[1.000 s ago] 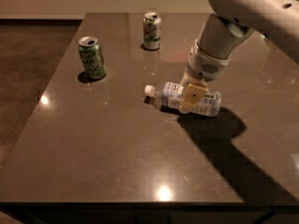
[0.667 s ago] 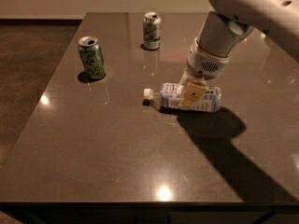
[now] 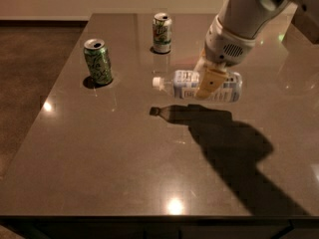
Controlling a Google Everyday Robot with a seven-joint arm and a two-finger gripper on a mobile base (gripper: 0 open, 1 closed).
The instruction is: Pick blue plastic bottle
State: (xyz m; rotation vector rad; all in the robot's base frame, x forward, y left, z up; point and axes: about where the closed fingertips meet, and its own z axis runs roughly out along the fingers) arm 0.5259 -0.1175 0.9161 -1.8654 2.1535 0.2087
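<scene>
The blue plastic bottle [image 3: 182, 84] is clear, with a white cap pointing left and a pale blue-and-white label. It hangs level above the dark table [image 3: 99, 158], and its shadow lies on the tabletop below it. My gripper [image 3: 209, 82] comes down from the upper right and is shut on the bottle's middle, with a tan finger across the label. The white arm reaches in from the top right corner.
A green drink can [image 3: 98, 61] stands upright at the left of the table. A silver can [image 3: 161, 32] stands near the far edge. The floor lies beyond the table's left edge.
The bottle lay on the table with my gripper around it. Now it is lifted clear of the surface and its shadow has separated below it.
</scene>
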